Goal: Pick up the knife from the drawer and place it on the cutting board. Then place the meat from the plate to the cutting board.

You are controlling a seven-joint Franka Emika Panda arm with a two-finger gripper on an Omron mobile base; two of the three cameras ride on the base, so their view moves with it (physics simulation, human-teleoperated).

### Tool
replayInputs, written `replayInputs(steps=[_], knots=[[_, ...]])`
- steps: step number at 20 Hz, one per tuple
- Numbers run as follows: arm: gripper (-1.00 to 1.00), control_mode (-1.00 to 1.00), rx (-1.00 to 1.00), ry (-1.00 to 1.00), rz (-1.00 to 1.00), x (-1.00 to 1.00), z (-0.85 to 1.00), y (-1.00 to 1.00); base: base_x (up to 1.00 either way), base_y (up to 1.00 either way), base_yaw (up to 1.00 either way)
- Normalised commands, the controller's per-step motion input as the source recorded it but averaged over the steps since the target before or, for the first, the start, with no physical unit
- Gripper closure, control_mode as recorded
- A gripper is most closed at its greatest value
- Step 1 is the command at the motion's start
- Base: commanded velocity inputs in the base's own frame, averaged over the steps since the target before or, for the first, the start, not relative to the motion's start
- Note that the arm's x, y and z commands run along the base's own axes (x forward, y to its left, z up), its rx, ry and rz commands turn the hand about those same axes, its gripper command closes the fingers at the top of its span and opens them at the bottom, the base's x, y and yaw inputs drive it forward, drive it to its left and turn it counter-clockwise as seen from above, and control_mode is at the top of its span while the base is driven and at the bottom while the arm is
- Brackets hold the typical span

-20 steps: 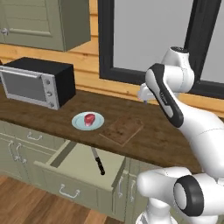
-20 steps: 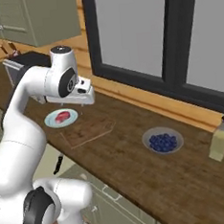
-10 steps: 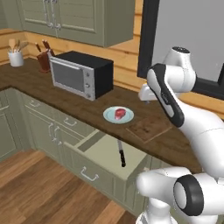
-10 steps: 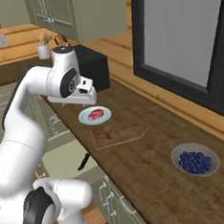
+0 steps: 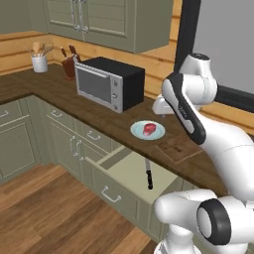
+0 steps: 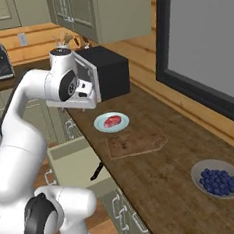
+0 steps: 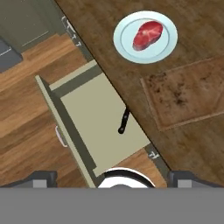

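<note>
One risk: my gripper [image 6: 76, 100], which is open, hangs high above the worktop [image 7: 183, 144], and the knife [image 7: 124, 120] lies at the drawer's [image 7: 83, 118] 3 o'clock edge, half tucked under the overhang, inviting a collision.

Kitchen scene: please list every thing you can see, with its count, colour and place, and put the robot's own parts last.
knife: 1, black handle, silver blade, lying in the open drawer
drawer: 1, sage-green front, pale inside, pulled open below the counter
plate: 1, pale blue, on the counter left of the cutting board
meat: 1, red-pink, on the plate
cutting board: 1, brown wood, on the counter, bare
microwave: 1, black with silver front, on the counter
knife block: 1, dark, brown-handled knives, far counter
utensil holder: 1, white, far counter
bowl: 1, holding blueberries, on the counter right of the cutting board
arm: 1, white with dark joints, raised over the counter
gripper: open
</note>
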Motion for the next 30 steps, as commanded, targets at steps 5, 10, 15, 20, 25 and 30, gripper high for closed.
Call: replayInputs(steps=[5, 10, 15, 20, 25, 30], knots=[[-1.0, -1.0, 0.01, 0.14, -0.08, -0.08, -0.38, 0.15, 0.0, 0.0, 0.0], [-1.0, -1.0, 0.01, 0.15, -0.37, 0.19, -0.76, 0.89, 0.0, 0.0, 0.0], [-1.0, -1.0, 0.02, 0.3, -0.32, 0.24, -0.85, 0.75, 0.0, 0.0, 0.0], [-1.0, -1.0, 0.19, 0.24, -0.19, 0.26, -0.98, 0.17, 0.0, 0.0, 0.0], [-1.0, -1.0, 0.06, -0.05, -0.16, 0.29, -0.55, 0.53, 0.0, 0.0, 0.0], [-1.0, -1.0, -0.02, -0.04, -0.11, 0.03, -0.51, 0.43, 0.0, 0.0, 0.0]])
